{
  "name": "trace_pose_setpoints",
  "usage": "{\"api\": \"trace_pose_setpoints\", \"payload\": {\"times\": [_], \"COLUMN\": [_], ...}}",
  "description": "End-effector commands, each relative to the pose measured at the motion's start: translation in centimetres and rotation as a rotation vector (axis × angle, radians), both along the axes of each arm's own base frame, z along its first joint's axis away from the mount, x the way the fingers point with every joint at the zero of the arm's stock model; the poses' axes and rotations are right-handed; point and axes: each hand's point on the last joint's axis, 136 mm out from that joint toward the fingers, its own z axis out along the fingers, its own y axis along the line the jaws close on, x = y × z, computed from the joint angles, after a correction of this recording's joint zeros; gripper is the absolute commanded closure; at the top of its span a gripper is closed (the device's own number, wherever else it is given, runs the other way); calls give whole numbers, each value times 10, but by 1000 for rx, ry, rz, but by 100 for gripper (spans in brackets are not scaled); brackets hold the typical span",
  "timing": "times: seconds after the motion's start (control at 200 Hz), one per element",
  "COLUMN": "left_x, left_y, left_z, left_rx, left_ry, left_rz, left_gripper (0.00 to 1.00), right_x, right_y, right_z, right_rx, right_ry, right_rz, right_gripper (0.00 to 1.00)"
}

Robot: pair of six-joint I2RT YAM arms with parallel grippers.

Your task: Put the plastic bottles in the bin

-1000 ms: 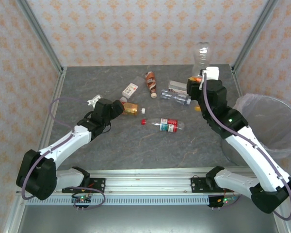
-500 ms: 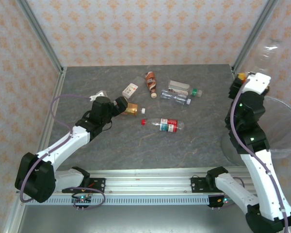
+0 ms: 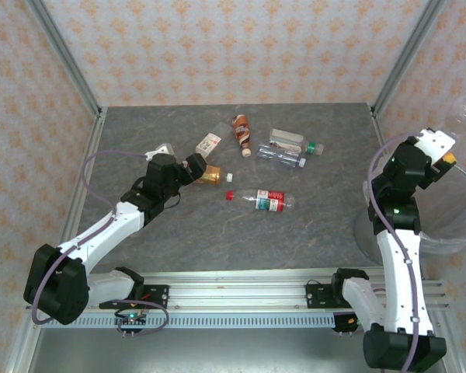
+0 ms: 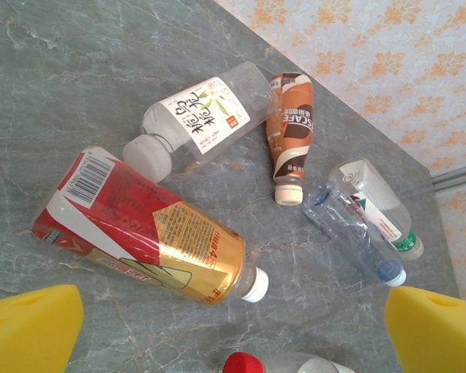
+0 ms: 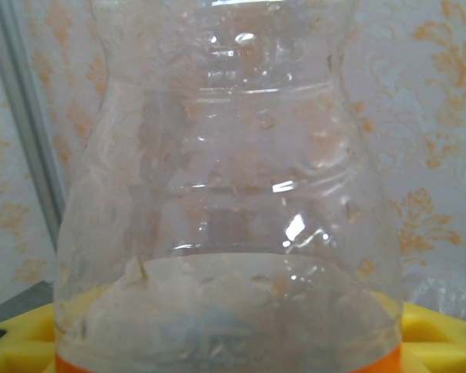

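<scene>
Several plastic bottles lie at the back of the grey table. Closest to my left gripper [image 3: 196, 165] is a red-and-gold labelled bottle [image 4: 140, 233] with a white cap. The gripper hovers just above it, open, yellow pads [image 4: 31, 330] wide apart with nothing between them. Beyond lie a white-labelled bottle [image 4: 198, 120], a brown one [image 4: 289, 132], a clear blue-capped one [image 4: 353, 233] and a green-capped one [image 4: 377, 206]. A red-capped bottle [image 3: 268, 200] lies mid-table. My right gripper [image 3: 443, 152] is shut on a clear bottle [image 5: 225, 194] with an orange band, held up over the bin [image 3: 455, 210].
The bag-lined bin stands off the table's right side, partly behind my right arm. Metal frame posts [image 3: 404, 54] rise at the back corners before wallpapered walls. A rail [image 3: 241, 295] runs along the near edge.
My right arm has swung from the back of the table out to the right, carrying the clear bottle over the bin. My left gripper has edged slightly toward the red-and-gold bottle.
</scene>
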Motion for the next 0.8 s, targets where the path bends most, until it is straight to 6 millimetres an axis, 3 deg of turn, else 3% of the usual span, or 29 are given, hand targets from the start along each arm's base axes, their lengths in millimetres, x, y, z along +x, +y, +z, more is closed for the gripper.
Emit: {"api": "trace_pose_setpoints", "payload": {"times": [0.0,0.475,0.796], "left_x": [-1,-3,-3], "left_y": [-2,-2,-3], "left_z": [11,10,11], "left_rx": [-12,-11,24], "left_ry": [-39,-28,-17], "left_rz": [-13,-15,-32], "left_gripper": [0,0,0], "right_x": [-5,0,3], "right_y": [-13,-19,-17], "right_z": [1,-65,-82], "right_rx": [19,125,165], "right_ry": [-93,-38,-25], "right_rz": [-46,-44,-28], "right_gripper": [41,36,21]}}
